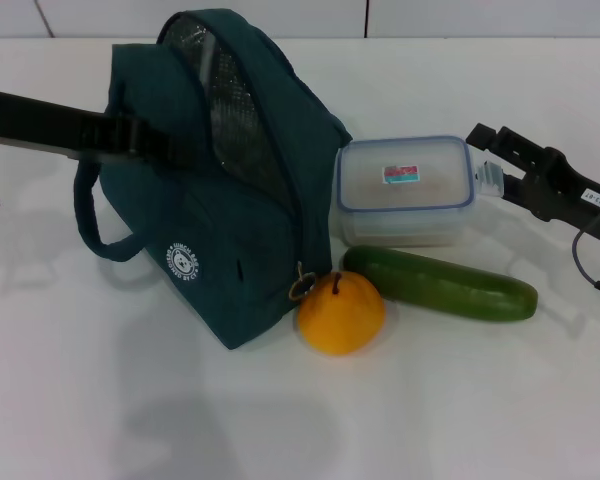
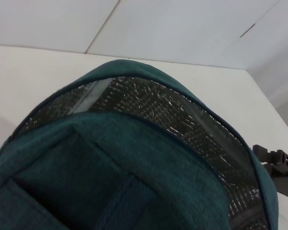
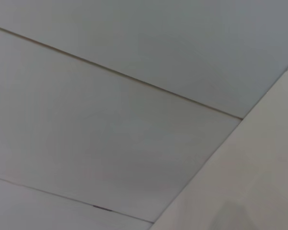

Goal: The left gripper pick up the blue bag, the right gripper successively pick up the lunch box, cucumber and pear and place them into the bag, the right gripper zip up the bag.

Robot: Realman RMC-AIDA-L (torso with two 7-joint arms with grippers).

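The blue bag (image 1: 220, 190) stands on the table (image 1: 460, 410) toward its left side, mouth open and foil lining exposed. The left gripper (image 1: 145, 140) sits at the bag's upper flank, apparently clamped on the fabric. The lunch box (image 1: 405, 188), cucumber (image 1: 440, 283) and pear (image 1: 341, 313) lie just beside the bag. The right gripper (image 1: 488, 140), jaws spread, is near the lunch box's right end. Step in hand: grasping the lunch box. Next, close on its end.

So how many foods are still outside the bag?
3: the lunch box just right of the bag, the cucumber in front of it, the pear by the bag's corner.
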